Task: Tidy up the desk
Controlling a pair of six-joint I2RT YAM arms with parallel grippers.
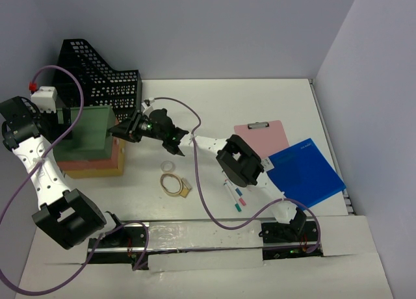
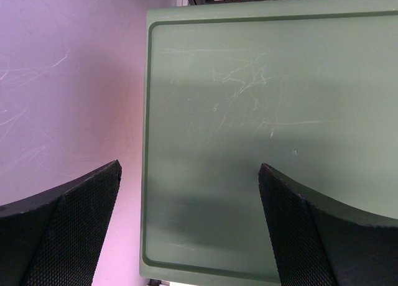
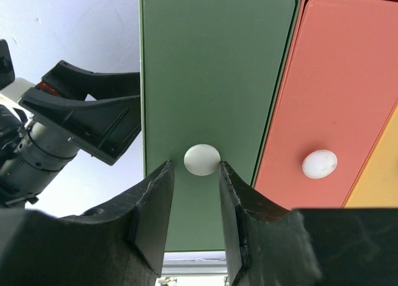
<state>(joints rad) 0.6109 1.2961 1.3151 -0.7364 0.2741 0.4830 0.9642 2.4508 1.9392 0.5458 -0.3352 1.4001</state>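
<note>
The white desk (image 1: 260, 104) holds a small drawer unit (image 1: 91, 146) at the left with a green top drawer (image 3: 211, 81), a red one (image 3: 336, 99) and a yellow one. My right gripper (image 1: 125, 130) (image 3: 194, 168) is open at the green drawer's front. Its fingertips stand just either side of that drawer's white knob (image 3: 201, 159), close to it. My left gripper (image 1: 67, 120) (image 2: 189, 174) is wide open and empty over the unit's green top (image 2: 267, 112). It also shows in the right wrist view (image 3: 81, 112).
A black mesh file holder (image 1: 97, 78) stands behind the drawer unit. A small ring (image 1: 168, 166) and a larger tan tape roll lie mid-desk, pens (image 1: 235, 196) near the front. A pink clipboard (image 1: 263, 136) and a blue folder (image 1: 304, 173) lie at the right.
</note>
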